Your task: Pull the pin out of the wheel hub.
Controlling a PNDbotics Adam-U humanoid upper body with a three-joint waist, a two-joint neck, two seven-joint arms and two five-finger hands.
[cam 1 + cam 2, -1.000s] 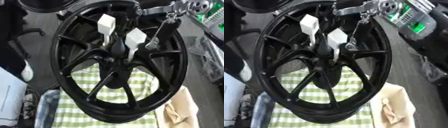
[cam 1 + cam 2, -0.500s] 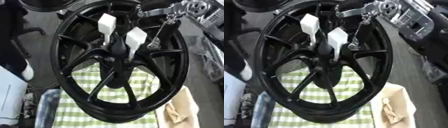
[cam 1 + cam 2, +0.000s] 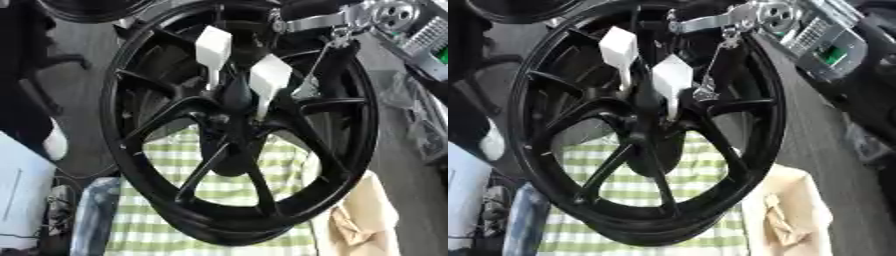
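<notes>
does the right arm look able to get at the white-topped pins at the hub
Probably yes: the right arm hangs over the wheel's upper rim, and the white-topped pins stand out of the hub uncovered.

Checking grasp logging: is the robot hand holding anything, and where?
Cannot tell. The silver-jointed right arm reaches over the black spoked wheel; no hold on either white flat-headed pin is visible.
</notes>
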